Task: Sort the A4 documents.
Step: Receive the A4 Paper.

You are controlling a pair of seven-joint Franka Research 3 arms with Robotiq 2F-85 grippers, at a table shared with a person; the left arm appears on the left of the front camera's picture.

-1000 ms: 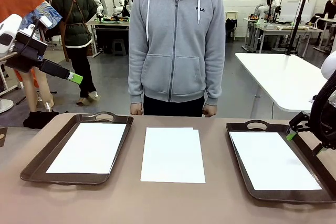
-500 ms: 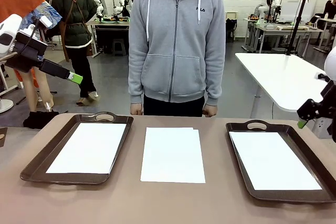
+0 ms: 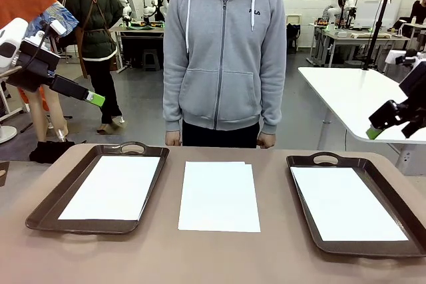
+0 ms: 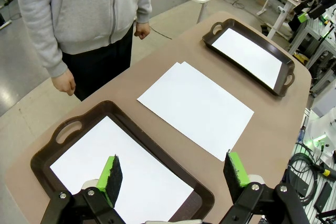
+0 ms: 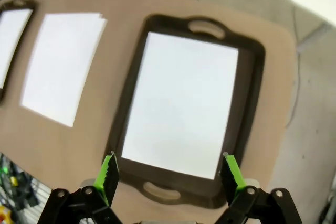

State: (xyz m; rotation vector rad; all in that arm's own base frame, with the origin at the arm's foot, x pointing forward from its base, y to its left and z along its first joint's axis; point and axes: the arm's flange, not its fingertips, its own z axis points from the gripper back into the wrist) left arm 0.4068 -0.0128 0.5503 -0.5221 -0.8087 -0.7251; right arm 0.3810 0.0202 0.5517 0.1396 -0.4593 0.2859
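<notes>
The A4 documents look feather-light, limp and easily creased, and they lie dead flat, so I judge there is no raised edge to pinch. A sheet will likely slip over the one beneath it, and a clumsy pinch could drag two at once. The loose stack rests on the bare surface between the two trays, its top sheets slightly offset at the far right corner. That corner, or a short edge, seems the best place to take hold. One more sheet lies inside the left tray and another inside the right tray. The left jaws are spread wide and hold nothing, raised in the air off the left tray's outer side, well apart from the stack. The right jaws are likewise released and empty, high off the right side, looking down on the right tray's sheet, touching no paper.
</notes>
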